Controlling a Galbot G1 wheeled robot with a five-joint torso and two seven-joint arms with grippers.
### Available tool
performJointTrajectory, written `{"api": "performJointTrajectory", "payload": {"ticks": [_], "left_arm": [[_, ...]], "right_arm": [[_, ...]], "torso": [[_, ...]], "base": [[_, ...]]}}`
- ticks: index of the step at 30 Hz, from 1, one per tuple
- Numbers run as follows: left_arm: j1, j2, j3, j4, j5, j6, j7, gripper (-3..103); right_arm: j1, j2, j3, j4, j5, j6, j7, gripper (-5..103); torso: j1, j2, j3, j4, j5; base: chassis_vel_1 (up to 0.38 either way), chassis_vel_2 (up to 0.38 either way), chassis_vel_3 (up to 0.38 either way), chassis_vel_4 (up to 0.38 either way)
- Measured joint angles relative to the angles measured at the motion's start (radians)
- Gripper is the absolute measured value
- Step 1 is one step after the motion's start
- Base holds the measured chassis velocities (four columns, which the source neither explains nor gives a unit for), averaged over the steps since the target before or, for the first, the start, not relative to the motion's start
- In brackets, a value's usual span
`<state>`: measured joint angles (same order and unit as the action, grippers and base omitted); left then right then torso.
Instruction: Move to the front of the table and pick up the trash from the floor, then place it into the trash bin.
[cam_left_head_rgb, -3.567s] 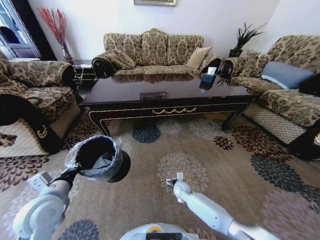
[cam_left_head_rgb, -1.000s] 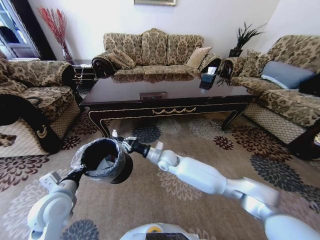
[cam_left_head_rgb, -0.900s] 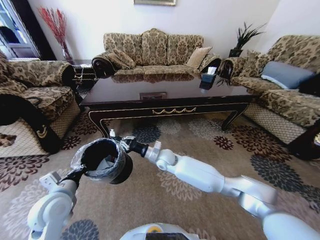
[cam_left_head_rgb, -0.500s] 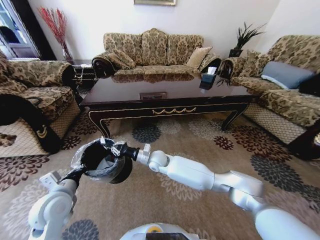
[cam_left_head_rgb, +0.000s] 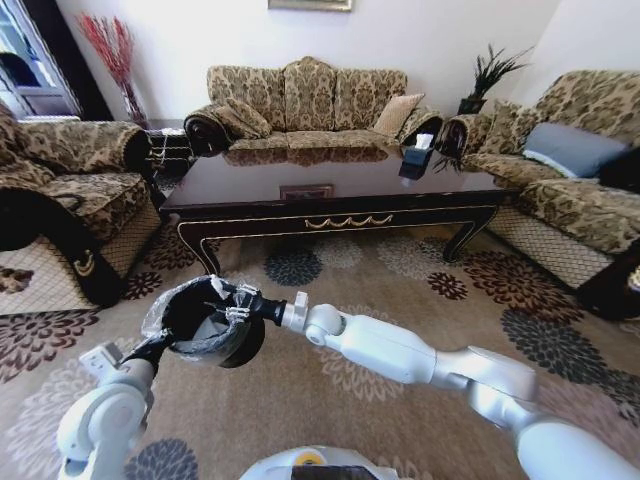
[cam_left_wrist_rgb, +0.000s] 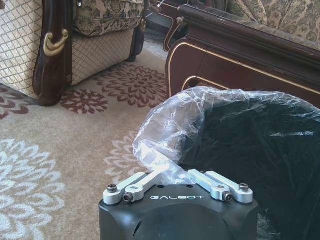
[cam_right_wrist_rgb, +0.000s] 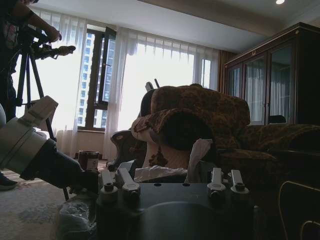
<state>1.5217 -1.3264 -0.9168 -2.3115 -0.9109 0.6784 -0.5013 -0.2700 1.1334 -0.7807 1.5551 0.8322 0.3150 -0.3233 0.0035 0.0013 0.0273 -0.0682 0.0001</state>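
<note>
Right pincer (cam_left_head_rgb: 232, 301) over trash bin (cam_left_head_rgb: 170, 333)

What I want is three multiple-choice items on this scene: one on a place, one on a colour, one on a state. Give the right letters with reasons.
1. Where is the right hand?
A. On the table
B. At the trash bin's mouth
C. On the sofa

2. What colour is the trash bin?
A. Red
B. White
C. Black, with a clear liner

3. How is the trash bin held?
A. Gripped at its rim by the left hand
B. Upside down on the table
C. Lying under the sofa

Answers: 1 B, the right arm reaches across to the bin's rim. 2 C, dark wall with crinkly clear plastic over it. 3 A, the left wrist view shows the rim and liner pinched.
</note>
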Motion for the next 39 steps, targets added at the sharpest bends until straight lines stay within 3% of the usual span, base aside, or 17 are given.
{"api": "performJointTrajectory", "payload": {"ticks": [2,6,8,11,27,35,39], "left_arm": [[0.000,0.000,0.000,0.000,0.000,0.000,0.000,3],[0.000,0.003,-0.001,0.000,0.001,0.000,0.001,3],[0.000,0.004,-0.001,0.000,0.001,0.000,0.001,3],[-0.002,0.010,-0.001,0.003,0.000,0.000,0.002,3],[-0.009,0.019,0.001,0.024,-0.003,-0.003,0.004,3],[-0.003,0.014,0.020,0.053,0.000,-0.017,-0.001,3],[-0.002,0.015,0.042,0.117,0.006,-0.032,-0.008,3]], "right_arm": [[-0.002,-0.008,0.002,0.002,-0.002,0.002,-0.007,68],[-0.016,-0.048,0.005,0.010,-0.012,0.008,-0.034,90],[-0.018,-0.051,0.005,0.011,-0.014,0.009,-0.036,90],[-0.028,-0.070,0.007,0.013,-0.020,0.011,-0.045,100],[-0.031,-0.078,0.032,0.003,-0.017,0.014,-0.043,100],[-0.115,-0.129,0.176,-0.018,-0.081,0.005,0.049,100],[-0.219,-0.152,0.323,-0.034,-0.176,-0.033,0.183,100]], "torso": [[0.000,0.000,0.000,0.0000,0.0000],[0.000,0.000,0.000,-0.0001,0.0001],[0.000,0.000,0.000,0.0000,0.0001],[0.000,0.000,0.000,0.0000,0.0001],[0.000,0.000,0.000,0.0002,0.0000],[0.000,0.000,0.000,-0.0001,0.0000],[0.000,0.000,0.000,0.0002,0.0001]], "base": [[0.000,0.000,0.000,0.000],[0.000,0.000,0.000,0.000],[0.000,0.000,0.000,0.000],[0.000,0.000,0.000,0.000],[0.000,0.000,0.000,0.000],[0.000,0.000,0.000,0.000],[0.000,0.000,0.000,0.000]]}}
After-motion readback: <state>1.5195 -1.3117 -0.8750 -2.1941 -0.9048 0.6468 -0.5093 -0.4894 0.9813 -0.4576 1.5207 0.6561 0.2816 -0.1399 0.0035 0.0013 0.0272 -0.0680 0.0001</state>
